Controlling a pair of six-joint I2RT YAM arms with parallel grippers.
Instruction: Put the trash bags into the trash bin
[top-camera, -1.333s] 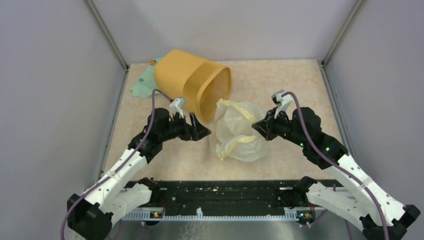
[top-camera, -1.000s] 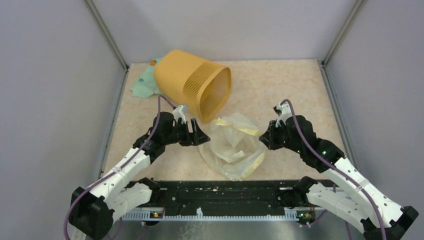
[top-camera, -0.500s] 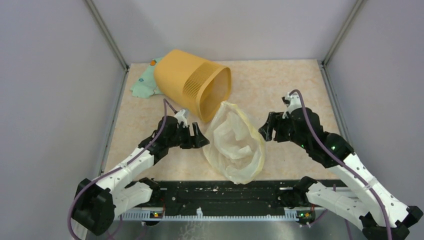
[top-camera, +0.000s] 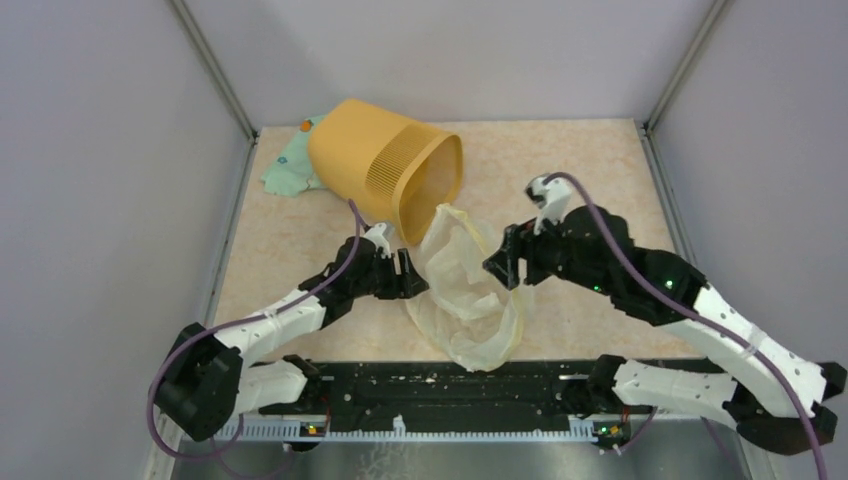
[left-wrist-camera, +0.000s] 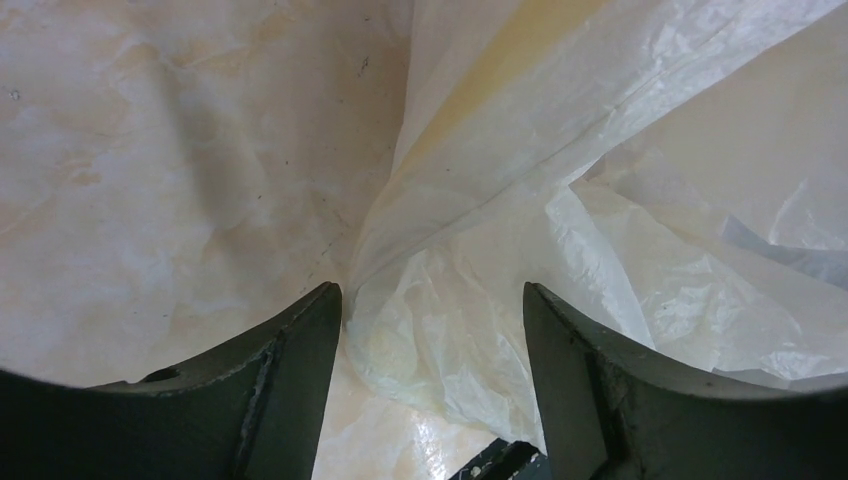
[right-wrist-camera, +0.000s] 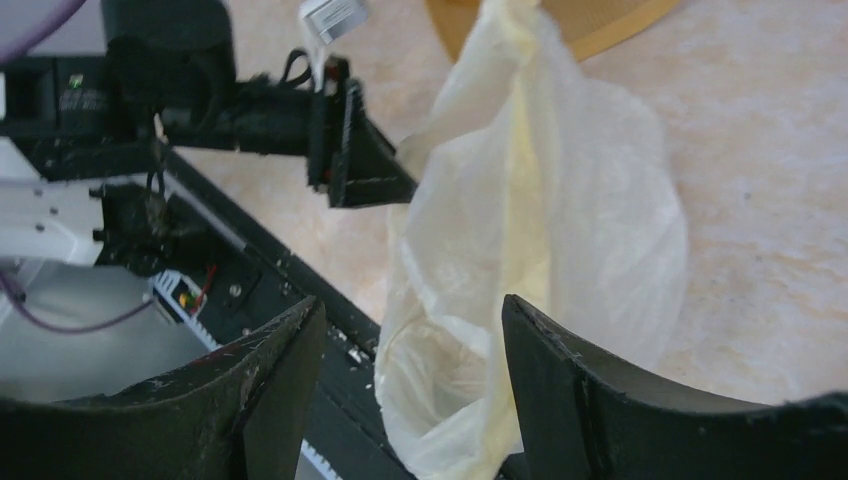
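Right fingers are still by the bag's right edge, and the left fingers have edged up to its left edge. The bag now stands narrower between them.

Largest of the task's things, the bin lies tipped on its side at 11 o'clock on the tabletop, its mouth facing about 4 o'clock. It is round, tapered orange-yellow plastic with a ribbed band near the rim.

Outside the bin, the bag sits just past centre toward 6 o'clock, its top reaching the bin's lower rim. It is thin, crinkly, translucent cream plastic, yellower where folds double up.

A mint-green patterned cloth lies flat behind the bin at 10 o'clock, partly under it.

Both pairs of fingers are dark and curved. The left pair stands apart, a fold of bag edge between the tips but not pinched. The right pair is also spread, with the bag in the gap beyond them and nothing clamped.

Mottled beige, stone-like and matt, the tabletop has a black rail along 6 o'clock. Plain grey walls close the other three sides.
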